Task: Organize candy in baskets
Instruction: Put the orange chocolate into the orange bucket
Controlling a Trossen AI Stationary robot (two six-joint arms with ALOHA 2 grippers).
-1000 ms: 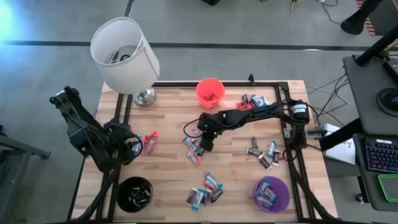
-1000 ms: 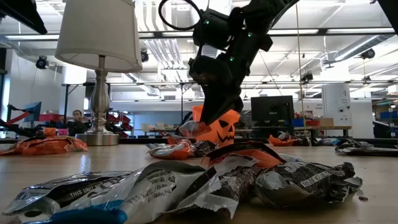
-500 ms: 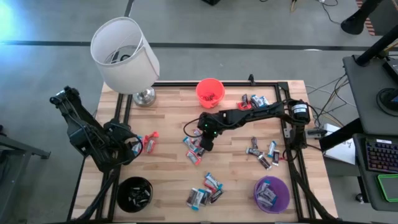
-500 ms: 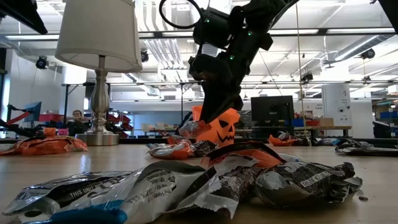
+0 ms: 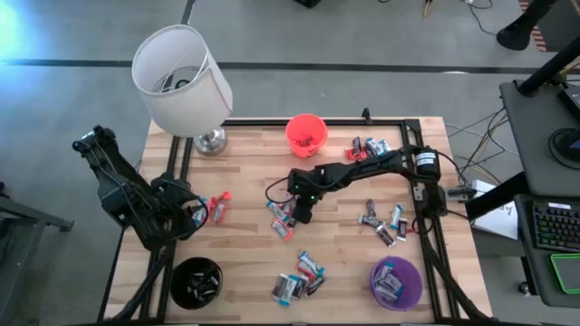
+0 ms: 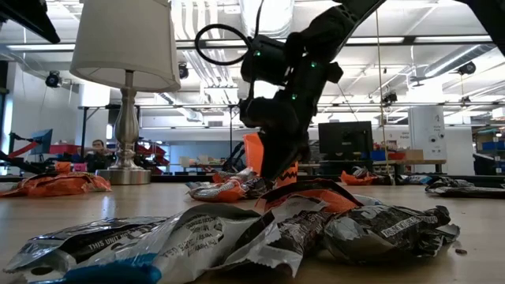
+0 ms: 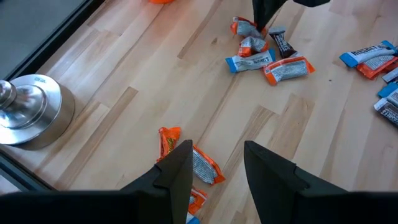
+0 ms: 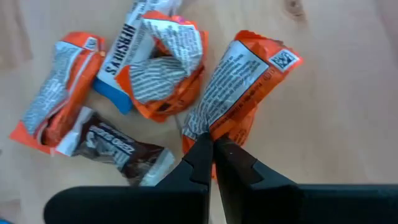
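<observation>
Right gripper (image 8: 212, 152), fingers pinched together on the edge of an orange-wrapped candy (image 8: 239, 87) in the mid-table cluster (image 5: 283, 217), near the orange-red basket (image 5: 306, 134). You hold only a corner of wrapper; it is likely to slip free as you lift, or drag the crumpled neighbour (image 8: 165, 78) touching it. Left gripper (image 7: 214, 171) waits with fingers apart above the orange candies (image 7: 189, 162) at the table's left side.

candy (image 5: 283, 219) between lamp (image 5: 181, 81) and baskets (image 5: 395, 282)
</observation>
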